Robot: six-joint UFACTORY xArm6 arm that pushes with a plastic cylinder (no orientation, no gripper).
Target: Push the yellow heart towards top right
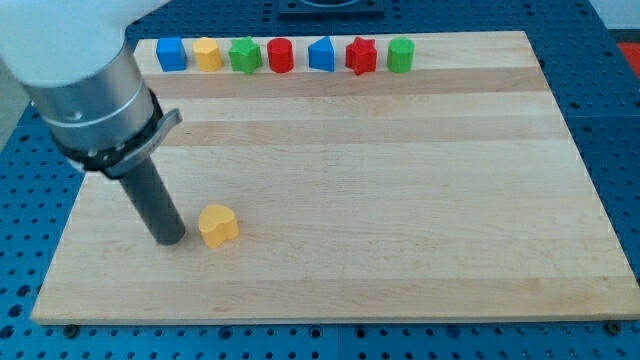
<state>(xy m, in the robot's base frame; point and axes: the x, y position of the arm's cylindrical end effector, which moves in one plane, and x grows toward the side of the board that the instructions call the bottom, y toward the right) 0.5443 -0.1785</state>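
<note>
The yellow heart (218, 225) lies on the wooden board (400, 200) at the lower left. My tip (170, 239) rests on the board just to the left of the heart, with a small gap between them. The dark rod rises from the tip up and to the left into the arm's grey and white body, which covers the board's upper left corner.
A row of blocks lines the board's top edge: a blue cube (172, 54), a yellow block (207, 54), a green star (245, 55), a red cylinder (281, 55), a blue block (321, 55), a red star (361, 56), a green cylinder (401, 55).
</note>
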